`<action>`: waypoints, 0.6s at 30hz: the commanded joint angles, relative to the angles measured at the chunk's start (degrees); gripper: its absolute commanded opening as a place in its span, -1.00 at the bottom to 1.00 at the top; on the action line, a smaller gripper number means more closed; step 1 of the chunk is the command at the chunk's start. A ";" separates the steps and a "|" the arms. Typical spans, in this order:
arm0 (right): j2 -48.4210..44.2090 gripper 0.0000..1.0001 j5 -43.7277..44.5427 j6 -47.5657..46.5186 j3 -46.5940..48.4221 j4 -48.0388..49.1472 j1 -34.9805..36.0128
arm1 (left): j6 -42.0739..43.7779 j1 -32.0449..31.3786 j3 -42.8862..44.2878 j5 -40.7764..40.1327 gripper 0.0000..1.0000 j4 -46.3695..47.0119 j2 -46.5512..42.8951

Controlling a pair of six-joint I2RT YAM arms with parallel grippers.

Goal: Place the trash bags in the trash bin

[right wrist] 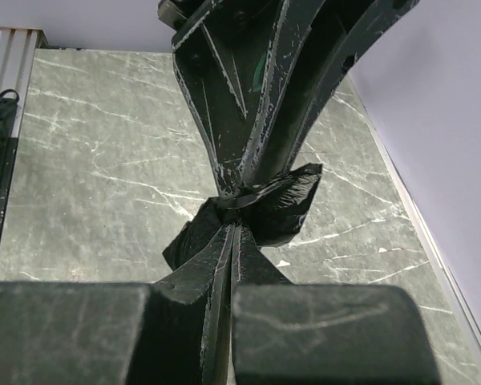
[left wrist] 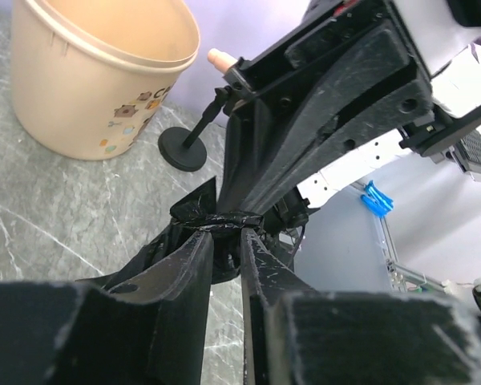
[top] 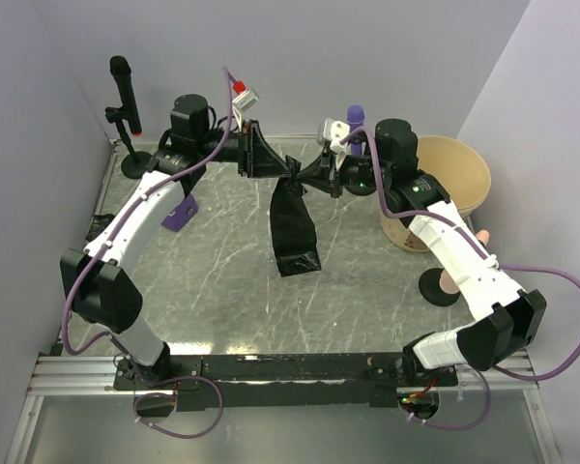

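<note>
One black glossy trash bag [top: 295, 227] hangs between my two grippers above the middle of the table, its lower end touching the tabletop. My left gripper [top: 288, 170] and my right gripper [top: 307, 177] meet tip to tip at its bunched top. In the left wrist view my left gripper [left wrist: 227, 233] is closing on the bunch with the film [left wrist: 191, 210] spilling out to the left. In the right wrist view my right gripper [right wrist: 236, 228] is shut tight on the bag [right wrist: 280, 208]. The tan trash bin [top: 464, 145] stands at the back right behind the right arm, and it also shows in the left wrist view [left wrist: 72, 104].
A black microphone on a stand [top: 124, 97] is at the back left, with a purple object [top: 179, 213] near it. A pink-tipped stand with a round black base [top: 443, 285] stands beside the bin, also in the left wrist view [left wrist: 183, 151]. Walls close in on three sides.
</note>
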 commanded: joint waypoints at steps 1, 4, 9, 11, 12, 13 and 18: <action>-0.65 -1.00 0.09 -1.86 2.91 0.57 0.45 | -1.17 -0.32 1.93 3.03 -0.52 3.83 -0.29; -0.56 -1.00 0.53 -1.68 2.91 0.74 0.45 | -1.35 -0.32 2.28 3.82 -0.58 4.70 0.07; -0.65 -1.00 0.79 -1.07 2.83 0.92 0.45 | 1.54 -0.59 2.98 4.09 -0.87 2.17 0.51; -0.74 -1.00 0.79 -0.72 2.91 1.01 0.45 | 3.57 -0.50 3.51 3.04 -0.98 -0.03 0.51; -0.82 -1.00 0.79 -0.72 3.00 0.83 0.45 | 4.71 -0.50 3.69 2.25 -0.99 -1.35 0.42; -0.91 -1.00 0.79 -0.89 3.17 0.57 0.45 | 5.59 -0.32 3.86 1.63 -0.99 -2.14 0.33; -1.44 -1.00 0.27 -1.16 3.88 -0.75 0.11 | 10.68 0.82 4.56 -3.19 -0.99 -8.11 -0.46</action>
